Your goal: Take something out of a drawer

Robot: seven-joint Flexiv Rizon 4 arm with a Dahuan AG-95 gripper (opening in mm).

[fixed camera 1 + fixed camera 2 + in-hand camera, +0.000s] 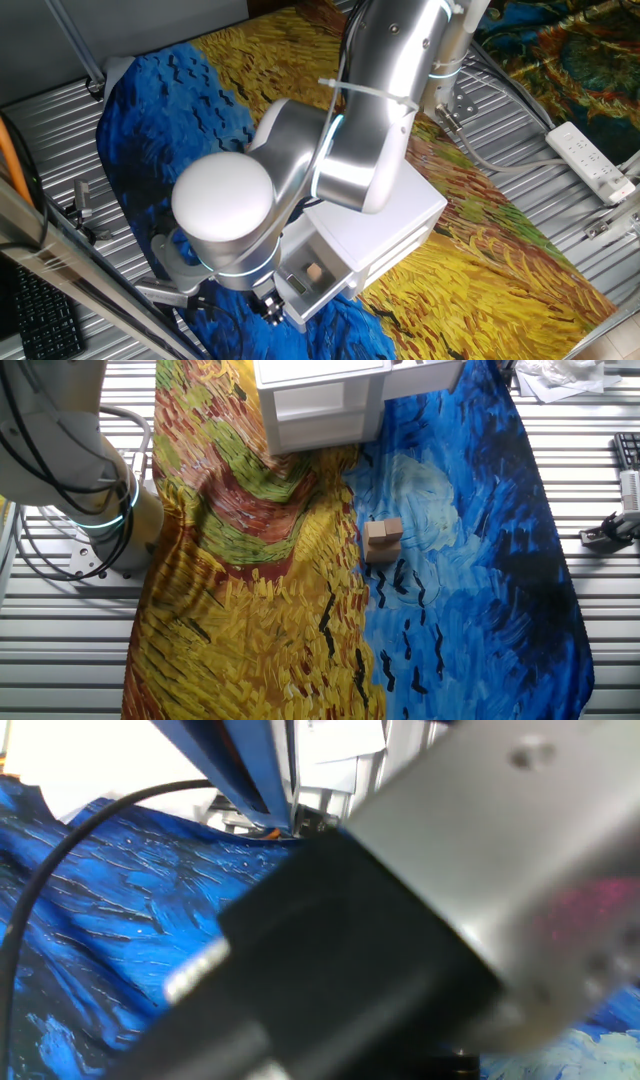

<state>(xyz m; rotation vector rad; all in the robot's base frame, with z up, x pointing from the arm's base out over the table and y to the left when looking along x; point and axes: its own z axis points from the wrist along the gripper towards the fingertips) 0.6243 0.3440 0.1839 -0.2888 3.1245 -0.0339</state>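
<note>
The small white cabinet (385, 235) stands on the painted cloth. Its white drawer (318, 290) is pulled out toward the front, and a small tan object (313, 270) lies inside it. My gripper (268, 306) is low at the drawer's front left corner, mostly hidden under the arm's big elbow; I cannot tell how its jaws stand. In the other fixed view the cabinet (318, 402) is at the top edge, and three small tan blocks (383, 537) sit together on the blue part of the cloth. The hand view is blocked by a dark blurred body (340, 980).
The arm's silver links (350, 150) hang over the cabinet. The robot base (95, 500) with cables stands left of the cloth. A white power strip (592, 160) lies at the right. A keyboard (40, 320) is at the lower left. Metal slats (70, 650) surround the cloth.
</note>
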